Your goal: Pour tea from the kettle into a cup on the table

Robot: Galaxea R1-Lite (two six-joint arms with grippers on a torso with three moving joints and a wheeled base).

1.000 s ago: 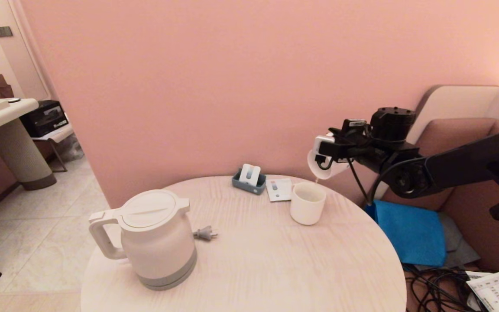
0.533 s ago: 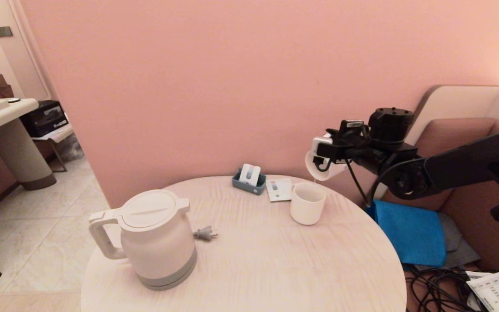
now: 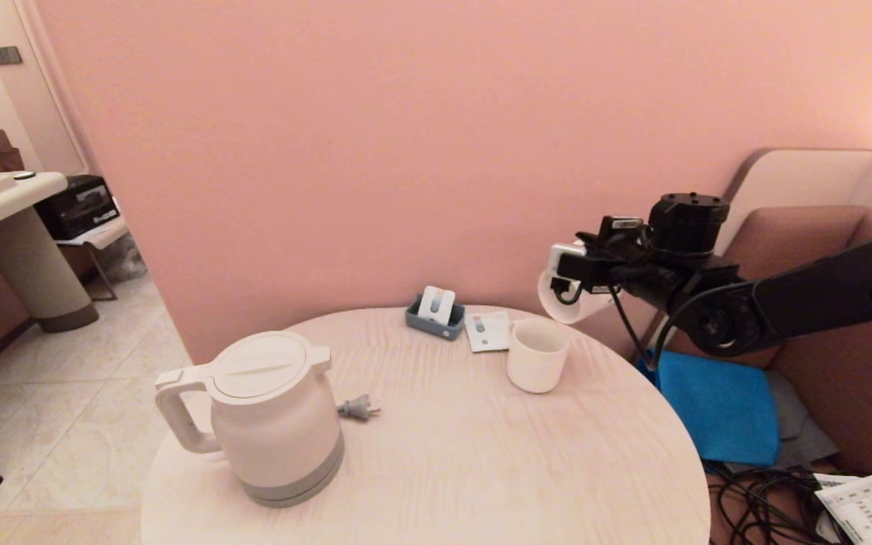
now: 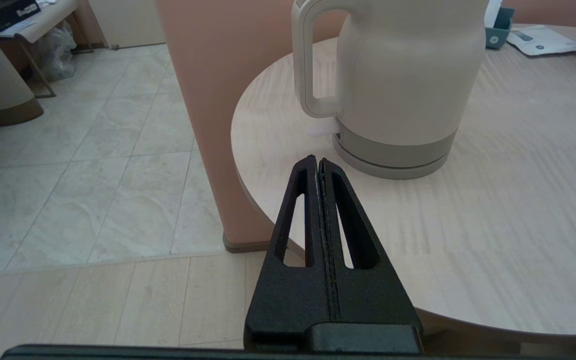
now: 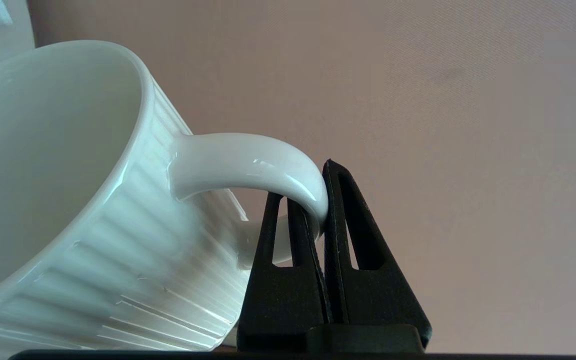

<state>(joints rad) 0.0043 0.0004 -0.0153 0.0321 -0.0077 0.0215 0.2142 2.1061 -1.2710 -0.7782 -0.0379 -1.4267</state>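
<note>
The cream-white kettle (image 3: 273,416) (image 4: 403,85) stands upright on the round pale table (image 3: 481,469) (image 4: 518,200), at its front left, handle pointing left. My right gripper (image 3: 566,278) (image 5: 318,185) is shut on the handle of the ribbed white cup (image 3: 571,306) (image 5: 68,200). That cup hangs tilted in the air at the table's far right, mouth toward a smooth white cup (image 3: 537,354) standing below it. My left gripper (image 4: 317,162) is shut and empty, raised by the table's front-left edge, a short way from the kettle's base.
A blue holder with white sachets (image 3: 436,310) and a flat packet (image 3: 487,331) lie at the table's back. The kettle's plug (image 3: 359,409) lies beside it. A sofa with a blue cloth (image 3: 716,405) and floor cables (image 3: 769,507) are on the right. The pink wall is close behind.
A thin trickle hung from the held cup's lip a second ago; none shows now. The right arm with the cup has shifted slightly lower and right. The left arm has not moved.
</note>
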